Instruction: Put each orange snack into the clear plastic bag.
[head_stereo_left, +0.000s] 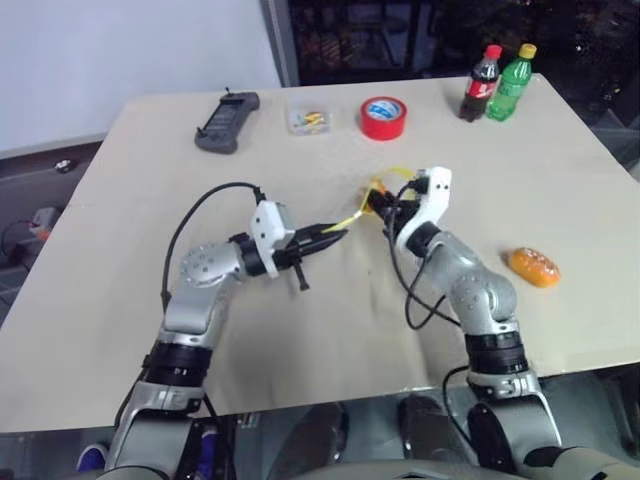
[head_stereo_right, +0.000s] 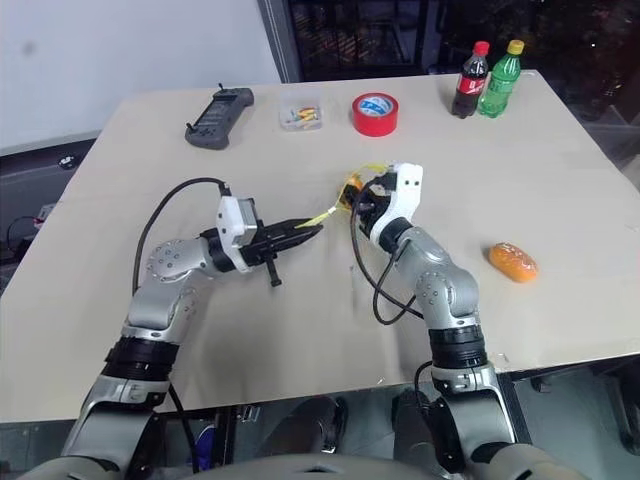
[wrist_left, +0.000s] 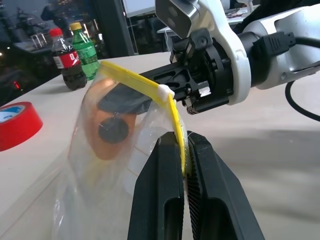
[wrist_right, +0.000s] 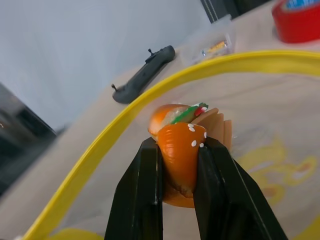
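Note:
The clear plastic bag (wrist_left: 80, 170) hangs above the middle of the table, its mouth held open. My left gripper (wrist_left: 183, 140) is shut on the bag's yellow seal strip (wrist_left: 135, 78). From the other side my right gripper (wrist_right: 180, 145) is shut on one orange snack (wrist_right: 181, 152), whose top is speckled. Its fingers and the snack sit inside the bag's mouth, with the yellow rim (wrist_right: 100, 145) arching around them. The other orange snack (head_stereo_left: 533, 266) lies on the table to the right of my right arm. In the left eye view the two grippers face each other, left (head_stereo_left: 335, 232) and right (head_stereo_left: 382, 205).
Along the table's far side lie a black handheld device (head_stereo_left: 227, 121), a small clear box (head_stereo_left: 309, 120), a red tape roll (head_stereo_left: 383, 117), a cola bottle (head_stereo_left: 481, 83) and a green bottle (head_stereo_left: 511, 82). The table's near edge (head_stereo_left: 330, 400) runs beneath my arms.

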